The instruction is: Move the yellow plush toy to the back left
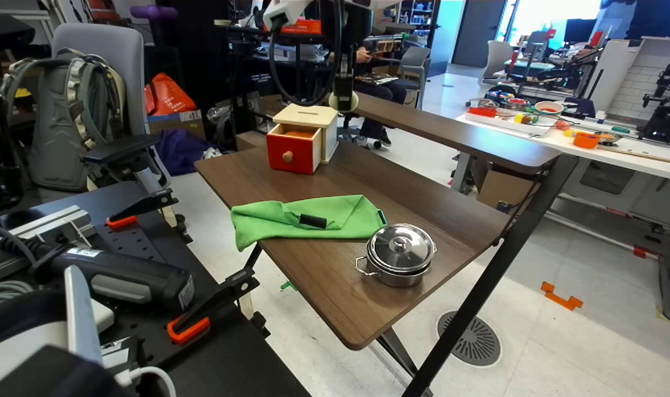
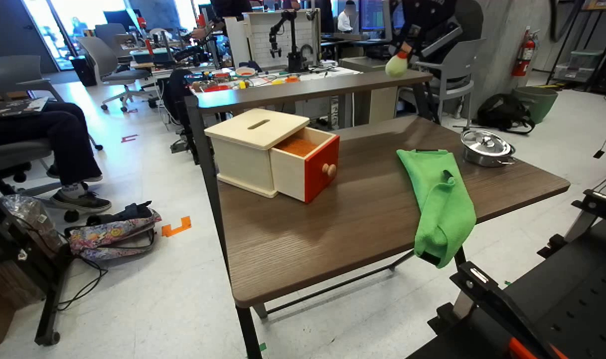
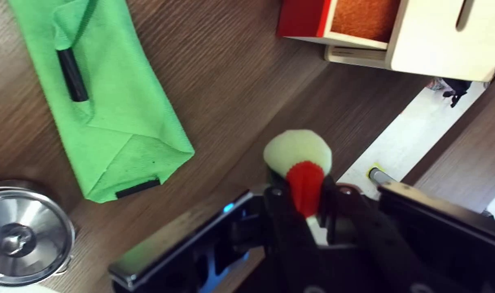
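Carrying is the step in hand, as I read it: the gripper (image 3: 308,193) has its jaws pinching the yellow plush toy (image 3: 298,149) by its red top, pale round end hanging free in the air, well apart from the green cloth (image 3: 109,110). From where I stand I can tell that plenty of air lies beneath it. To do this well, I'd go slowly towards the back left with only enough squeeze to hold; something so soft would likely deform under more. Pass high over the wooden box (image 2: 245,162), whose red-fronted drawer (image 2: 315,167) juts out, or swing around it. I'd also mind where the table (image 2: 333,234) stops short of the raised shelf (image 2: 318,89): a toy let go there could drop through. Lower it until the pale end meets firm wood, part the jaws gently and rise straight up, since a round bottom may roll.

Counting: one toy in one gripper, one green cloth, one wooden box with one drawer and one knob (image 2: 329,170), one steel pot (image 1: 399,277) under one lid (image 1: 402,253), one table and one raised shelf.
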Controlling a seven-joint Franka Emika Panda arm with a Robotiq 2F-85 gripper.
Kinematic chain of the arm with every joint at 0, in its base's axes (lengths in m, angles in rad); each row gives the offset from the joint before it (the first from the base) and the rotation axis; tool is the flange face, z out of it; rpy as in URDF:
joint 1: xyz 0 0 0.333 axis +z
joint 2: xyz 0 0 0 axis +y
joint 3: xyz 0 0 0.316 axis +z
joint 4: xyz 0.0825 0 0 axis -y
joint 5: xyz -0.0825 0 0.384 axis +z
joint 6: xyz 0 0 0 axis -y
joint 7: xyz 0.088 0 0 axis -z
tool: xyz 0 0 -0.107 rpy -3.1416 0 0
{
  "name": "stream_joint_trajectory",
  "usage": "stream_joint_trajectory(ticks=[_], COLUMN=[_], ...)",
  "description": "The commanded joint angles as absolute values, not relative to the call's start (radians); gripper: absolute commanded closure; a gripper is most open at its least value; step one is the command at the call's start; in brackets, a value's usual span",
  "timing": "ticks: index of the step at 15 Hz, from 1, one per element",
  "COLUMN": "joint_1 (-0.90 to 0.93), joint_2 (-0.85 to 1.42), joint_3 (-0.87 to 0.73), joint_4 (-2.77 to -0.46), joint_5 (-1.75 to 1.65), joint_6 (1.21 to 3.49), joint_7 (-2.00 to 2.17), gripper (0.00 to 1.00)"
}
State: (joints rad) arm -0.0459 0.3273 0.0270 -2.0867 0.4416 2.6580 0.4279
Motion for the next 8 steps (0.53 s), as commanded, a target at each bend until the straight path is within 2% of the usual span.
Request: stream_joint_trajectory(ticks=[1,8], joint_1=[-0.006,0.027], joint_2=[0.488,0.734], joint_3=[0.022,-0.021], joint_4=[-1.911,-1.707], joint_5=[0.437,0.409], joint_6=[2.637,2.603], joint_7=[0.476,0.547], gripper=[0.95,0.95])
